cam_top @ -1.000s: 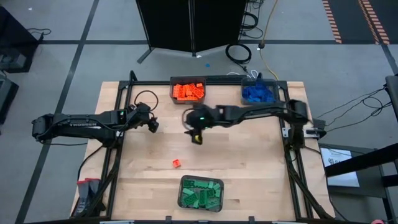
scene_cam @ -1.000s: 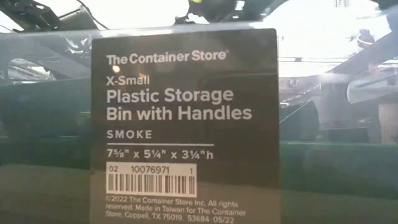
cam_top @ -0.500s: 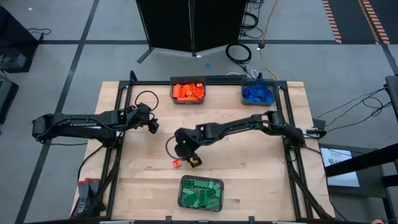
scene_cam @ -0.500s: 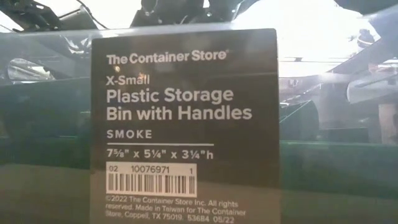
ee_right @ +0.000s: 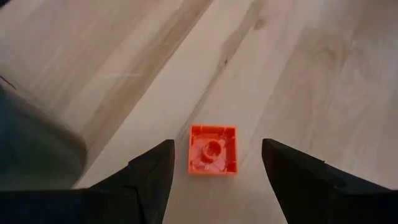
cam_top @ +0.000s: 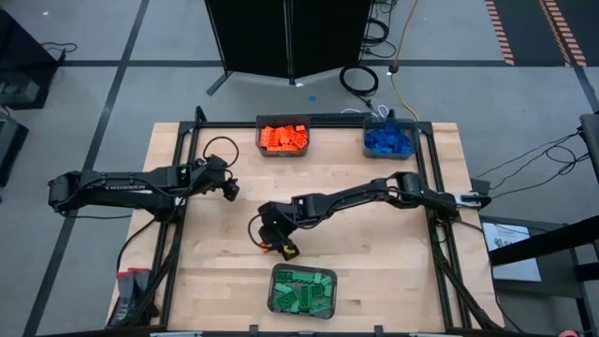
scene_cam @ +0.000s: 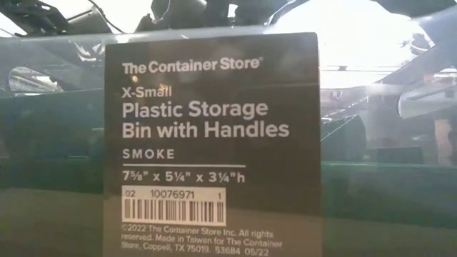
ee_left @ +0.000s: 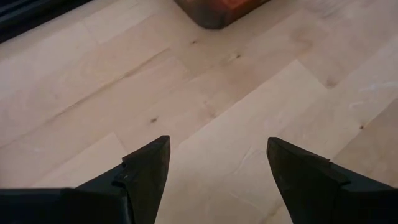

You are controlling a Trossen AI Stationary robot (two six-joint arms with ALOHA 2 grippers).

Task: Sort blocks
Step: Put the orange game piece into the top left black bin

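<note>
Since a second ago the right arm has swung from the middle of the table, down and to the left, so that the right gripper (cam_top: 272, 245) now hangs over the lone orange block (ee_right: 212, 150) lying loose on the bare wood just beyond the green bin (cam_top: 302, 289). The left arm has not shifted; the left gripper (cam_top: 227, 187) waits at the left-centre of the table (cam_top: 393, 262), its fingers apart over empty boards.

In the right wrist view the right gripper's fingers (ee_right: 152, 171) stand apart, and the orange block sits between and slightly ahead of them, hollow underside up, not yet touched. It is the only block out on the table: the rest lie sorted in the orange bin (cam_top: 283, 138) at the far edge, the blue bin (cam_top: 389, 140) at the far right and the green bin at the near edge.

The step in hand looks like the pickup of this last stray. To do it well, the gripper should advance a little so the block is fully between the fingertips, drop straight down, square the fingers to two opposite flat sides, and close gently so that the block does not skate away.
</note>
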